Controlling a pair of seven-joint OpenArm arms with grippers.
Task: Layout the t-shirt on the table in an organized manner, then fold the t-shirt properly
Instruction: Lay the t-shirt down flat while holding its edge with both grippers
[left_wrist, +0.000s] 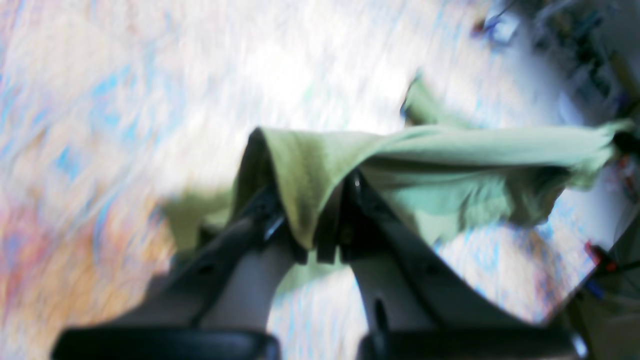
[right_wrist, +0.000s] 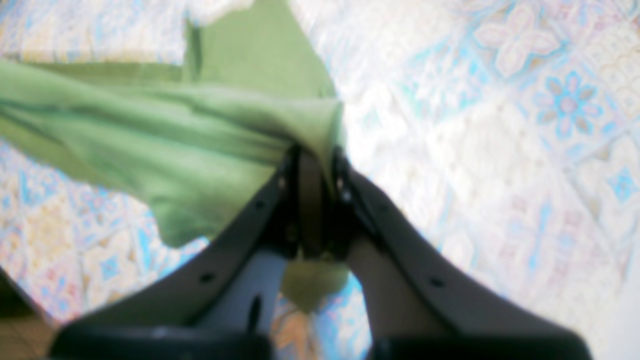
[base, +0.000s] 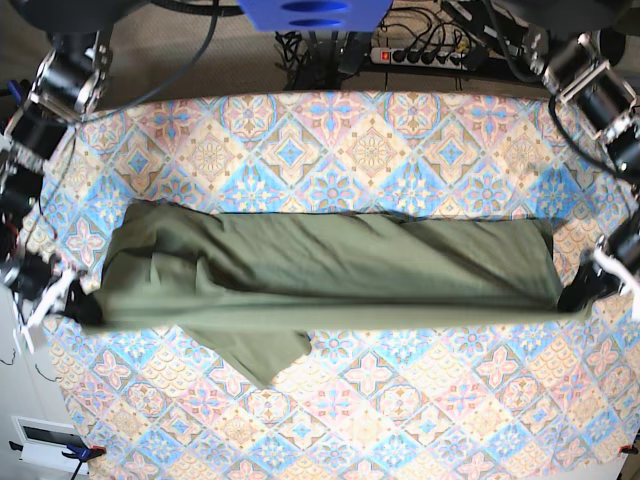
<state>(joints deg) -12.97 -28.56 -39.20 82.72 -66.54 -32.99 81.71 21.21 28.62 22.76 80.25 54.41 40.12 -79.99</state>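
Left gripper (left_wrist: 320, 225) and right gripper (right_wrist: 312, 200) pinching t-shirt (base: 330, 270), no legible writing

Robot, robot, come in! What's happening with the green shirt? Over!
Left gripper and right gripper: jaws shut on olive-green cotton t-shirt. Shirt stretched taut between them over patterned diamond-tile table. Nothing blocking.

The left gripper (left_wrist: 320, 235) was shut tight, and its two dark fingers (left_wrist: 370, 210) pinched a fold of the t-shirt (left_wrist: 450, 165) between their tips. The right gripper (right_wrist: 312, 200) was shut the same way, with cloth squeezed between its tips. In the base view both arms reached down from the far corners, one on each side, with the grippers far apart and well above the table.
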